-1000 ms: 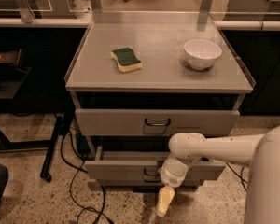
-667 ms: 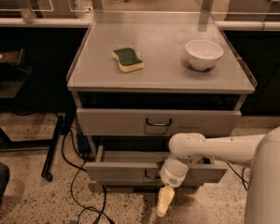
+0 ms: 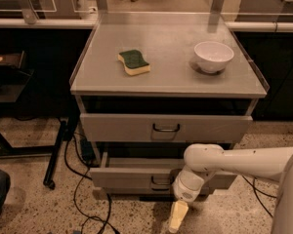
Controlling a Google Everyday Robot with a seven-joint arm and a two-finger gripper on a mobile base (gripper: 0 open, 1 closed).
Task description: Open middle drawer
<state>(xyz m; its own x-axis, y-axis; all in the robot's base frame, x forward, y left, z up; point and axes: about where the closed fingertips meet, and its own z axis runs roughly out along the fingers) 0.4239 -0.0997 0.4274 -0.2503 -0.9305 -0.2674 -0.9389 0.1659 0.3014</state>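
Stiff, likely weighty metal, the middle drawer, partly out beneath the top drawer, wants pulling by its loop handle; the gripper hangs just below, and I cannot tell its grip.

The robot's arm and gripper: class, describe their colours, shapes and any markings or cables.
The arm is smooth white tubing with a bulbous rounded joint, a few small dark dots along it, and no cables showing. The gripper, low in front of the middle drawer near the floor, is pale cream-yellow and tapered.
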